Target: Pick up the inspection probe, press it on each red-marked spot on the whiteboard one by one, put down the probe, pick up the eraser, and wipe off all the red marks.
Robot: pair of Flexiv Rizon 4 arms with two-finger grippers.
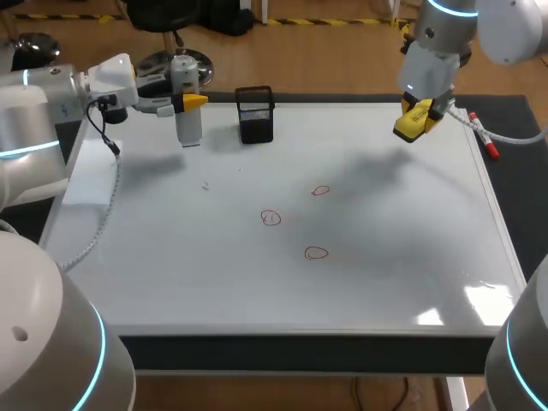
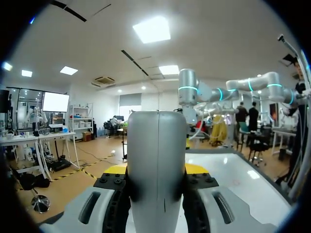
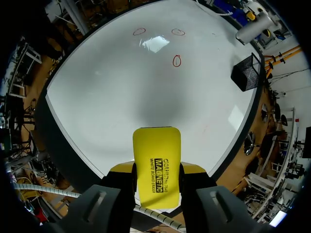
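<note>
**Item 1.** Left gripper point(image 2: 156, 180): clamped from both sides on the inspection probe point(image 2: 156, 145), a grey cylinder. The probe is held upright just beside the black mesh holder point(image 1: 255, 114), on the left arm's side of it. Its lower end is clear of the whiteboard point(image 1: 385, 282).

**Item 2.** Right gripper point(image 3: 156, 171): closed on the yellow eraser point(image 3: 156, 145). The eraser is held above the board, well apart from the holder, on the right arm's side.

**Item 3.** Red marks point(image 1: 271, 217): three, unwiped, grouped on the board nearer the robot than the holder.

**Hazards, as judged:**
- With both tools in hand, the marks could be wiped before they are probed.
- The arms could be brought together over the closely grouped marks.
- The holder could be knocked as the probe is carried out past it.
- A mark could be smeared if the probe tip is dragged.
</note>
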